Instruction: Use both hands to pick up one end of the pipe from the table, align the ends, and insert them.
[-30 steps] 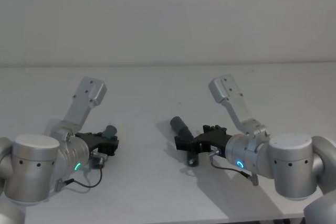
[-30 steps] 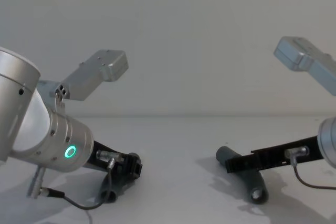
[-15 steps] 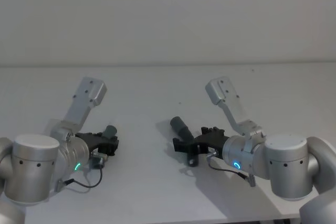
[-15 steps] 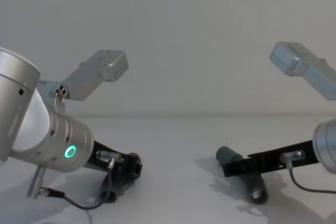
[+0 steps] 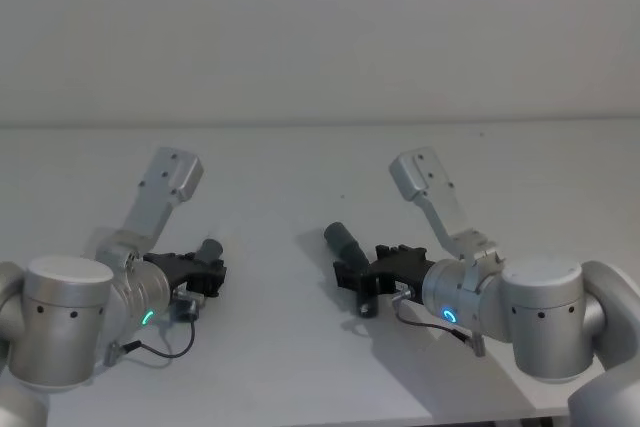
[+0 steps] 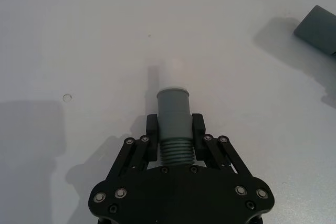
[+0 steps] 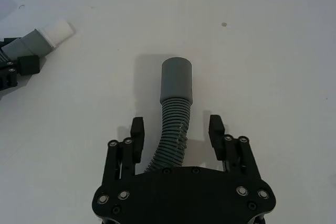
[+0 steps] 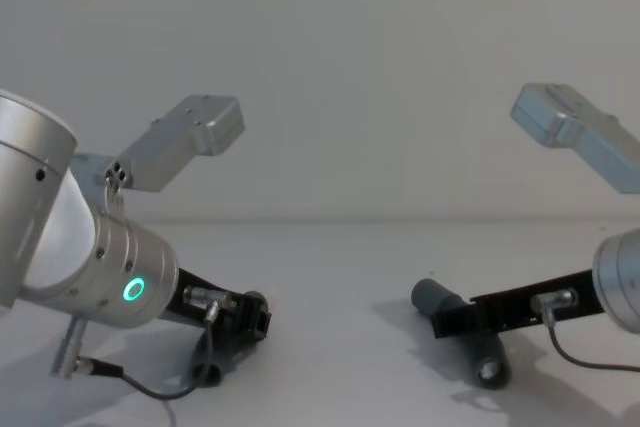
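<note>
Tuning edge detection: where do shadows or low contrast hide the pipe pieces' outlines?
Left wrist view: the white tip of the piece held by the left pincer almost blends into the table, with a faint shadow beside it. Right wrist view: a shadow borders the grey cuff ahead of the open right pincer.

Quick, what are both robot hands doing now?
Left gripper: shut on the white-tipped pipe piece.
Right gripper: open, jaws either side of the other pipe piece.

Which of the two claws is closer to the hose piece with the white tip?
Left. The left gripper is clamped on the white-tipped piece itself. The right gripper is well apart from it, open around the other piece.
</note>
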`<state>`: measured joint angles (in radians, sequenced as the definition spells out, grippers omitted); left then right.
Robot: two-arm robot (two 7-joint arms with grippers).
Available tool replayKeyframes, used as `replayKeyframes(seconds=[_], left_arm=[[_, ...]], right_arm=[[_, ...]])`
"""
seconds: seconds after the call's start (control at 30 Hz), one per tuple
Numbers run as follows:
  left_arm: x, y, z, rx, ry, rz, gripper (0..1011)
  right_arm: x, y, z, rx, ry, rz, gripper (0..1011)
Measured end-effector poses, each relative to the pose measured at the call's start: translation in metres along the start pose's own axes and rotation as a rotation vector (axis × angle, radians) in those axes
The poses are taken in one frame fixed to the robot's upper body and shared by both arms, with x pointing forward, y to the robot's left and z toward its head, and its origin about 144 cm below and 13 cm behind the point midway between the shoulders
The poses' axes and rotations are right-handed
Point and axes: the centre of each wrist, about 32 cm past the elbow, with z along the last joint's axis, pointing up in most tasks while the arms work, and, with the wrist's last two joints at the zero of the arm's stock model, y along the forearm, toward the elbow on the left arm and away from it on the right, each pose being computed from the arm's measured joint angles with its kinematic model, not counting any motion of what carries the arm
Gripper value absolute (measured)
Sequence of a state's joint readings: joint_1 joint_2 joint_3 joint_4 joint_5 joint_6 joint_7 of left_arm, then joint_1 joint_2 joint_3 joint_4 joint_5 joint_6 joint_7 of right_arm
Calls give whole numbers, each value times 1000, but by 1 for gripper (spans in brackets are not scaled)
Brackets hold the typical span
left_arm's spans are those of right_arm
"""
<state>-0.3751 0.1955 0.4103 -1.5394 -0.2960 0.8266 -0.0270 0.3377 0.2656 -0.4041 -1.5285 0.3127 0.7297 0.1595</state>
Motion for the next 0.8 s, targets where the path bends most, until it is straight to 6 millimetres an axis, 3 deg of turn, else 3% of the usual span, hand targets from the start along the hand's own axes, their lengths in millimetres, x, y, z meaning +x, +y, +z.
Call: replayKeyframes(seconds=[0.57, 0.8], left_arm=[[0, 0, 0, 0, 0, 0, 343], [0, 0, 0, 0, 0, 0, 343]], right_arm=[[0, 0, 0, 0, 0, 0, 224], [0, 1, 0, 0, 0, 0, 144]])
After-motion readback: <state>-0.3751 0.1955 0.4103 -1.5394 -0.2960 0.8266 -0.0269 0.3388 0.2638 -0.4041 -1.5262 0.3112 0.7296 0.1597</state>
